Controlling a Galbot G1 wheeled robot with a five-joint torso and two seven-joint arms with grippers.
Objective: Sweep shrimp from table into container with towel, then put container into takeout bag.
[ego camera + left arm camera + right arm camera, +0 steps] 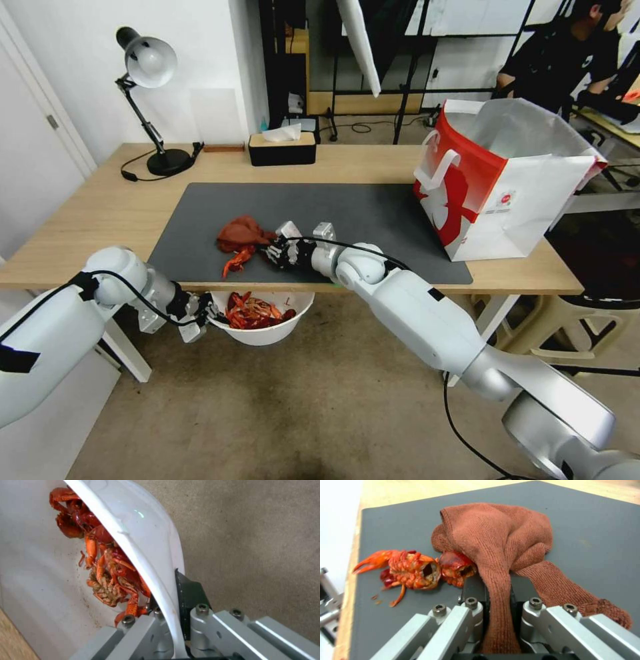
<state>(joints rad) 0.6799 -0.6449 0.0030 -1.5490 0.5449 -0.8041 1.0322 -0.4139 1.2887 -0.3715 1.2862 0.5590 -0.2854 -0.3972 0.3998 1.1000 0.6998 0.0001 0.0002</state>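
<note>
My right gripper is shut on the rust-red towel, which lies bunched on the dark mat near the table's front edge. A few red-orange shrimp lie on the mat beside the towel, one touching its fold. Below the front edge, my left gripper is shut on the rim of the white container, holding it in the air; many shrimp lie inside. The takeout bag stands open at the table's right end.
A black tissue box and a desk lamp stand along the table's far edge. The mat's right half lies bare between the towel and the bag. Beige floor lies under the container.
</note>
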